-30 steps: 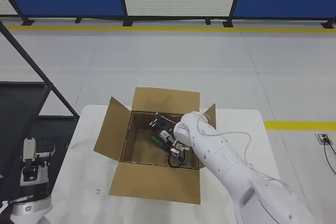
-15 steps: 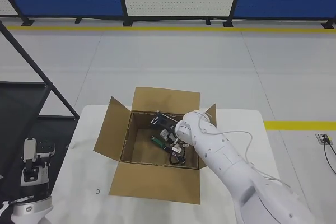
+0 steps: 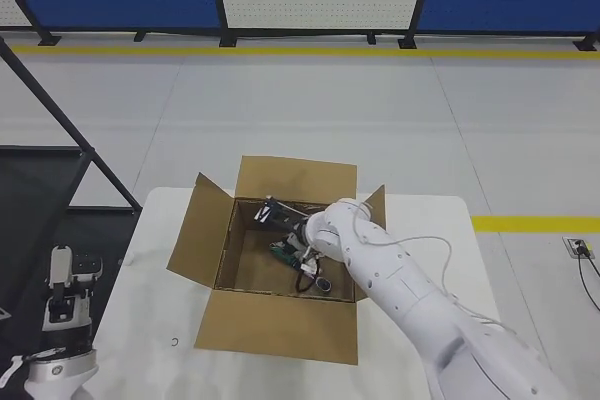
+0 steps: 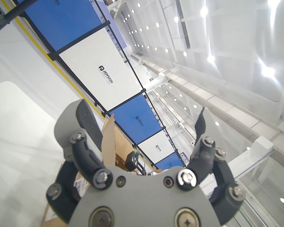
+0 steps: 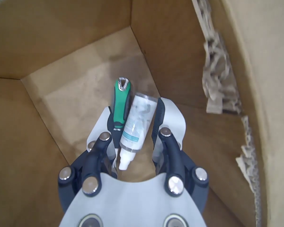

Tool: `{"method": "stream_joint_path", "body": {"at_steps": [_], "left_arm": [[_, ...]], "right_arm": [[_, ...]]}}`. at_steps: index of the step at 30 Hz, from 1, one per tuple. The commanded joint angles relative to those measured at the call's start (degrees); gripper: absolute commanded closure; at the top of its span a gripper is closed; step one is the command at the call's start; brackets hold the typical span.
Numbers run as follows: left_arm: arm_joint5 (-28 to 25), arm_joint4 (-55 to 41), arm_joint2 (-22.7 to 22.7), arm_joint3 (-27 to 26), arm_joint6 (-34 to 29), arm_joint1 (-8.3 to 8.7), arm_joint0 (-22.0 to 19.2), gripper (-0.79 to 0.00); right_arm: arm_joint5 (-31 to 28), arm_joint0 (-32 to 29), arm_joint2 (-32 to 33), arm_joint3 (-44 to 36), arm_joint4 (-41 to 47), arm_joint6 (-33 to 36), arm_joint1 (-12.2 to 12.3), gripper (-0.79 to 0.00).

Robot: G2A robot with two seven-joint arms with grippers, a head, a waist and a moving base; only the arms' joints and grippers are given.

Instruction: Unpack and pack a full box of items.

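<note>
An open cardboard box point(image 3: 280, 318) stands on the white table point(image 3: 160, 300). My right gripper point(image 3: 296, 256) is down inside the box point(image 5: 61, 24), near its right wall. In the right wrist view this gripper point(image 5: 135, 109) is part open around a green-handled tool point(image 5: 120, 100) and a small white bottle point(image 5: 138, 121), which lie side by side between the fingers. The bottle's nozzle points back toward the wrist. My left gripper point(image 4: 144, 116) is open with nothing in it, pointing upward off the table's front left corner point(image 3: 65, 272).
Torn corrugated edges point(image 5: 217, 72) run along the box wall beside my right gripper. The box's four flaps are folded outward. A black frame point(image 3: 50, 110) stands left of the table. A cardboard flap point(image 4: 110, 138) shows past the left fingers.
My right wrist has shifted slightly left and turned inside the box. The left gripper has moved a little to the right.
</note>
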Motion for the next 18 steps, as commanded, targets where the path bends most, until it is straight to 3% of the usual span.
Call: {"method": "stream_joint_path", "body": {"at_steps": [1,6,9,10,11,14,18], "left_arm": [[-0.43,0.16,-0.01,0.12,-0.76,0.05,0.19,-0.785],[-1.82,0.83,0.01,0.43,-2.64,0.17,0.87,-0.785],[-1.95,1.12,0.01,0.72,-2.40,0.17,1.00,-0.785],[-1.67,1.20,0.09,0.76,-2.10,0.15,0.95,-0.785],[-1.42,1.23,0.16,0.81,-1.87,0.13,0.89,-0.785],[-0.71,1.09,0.22,0.84,-1.62,0.11,0.84,-0.785],[-0.71,1.09,0.22,0.84,-1.62,0.11,0.84,-0.785]], "right_arm": [[1.11,-1.41,0.74,-4.58,-1.76,-0.43,1.26,-0.382],[6.14,-7.93,4.98,-20.92,-6.58,1.46,5.63,-0.416],[8.67,-13.49,8.81,-32.36,-10.04,4.63,8.47,-0.579],[9.51,-15.40,10.20,-35.84,-11.16,5.82,9.32,-0.748],[11.22,-17.29,11.66,-39.07,-12.26,7.10,10.05,-0.785],[15.61,-21.81,14.25,-46.41,-14.05,11.23,11.21,-0.785],[15.61,-21.81,14.25,-46.41,-14.05,11.23,11.21,-0.785]]}}
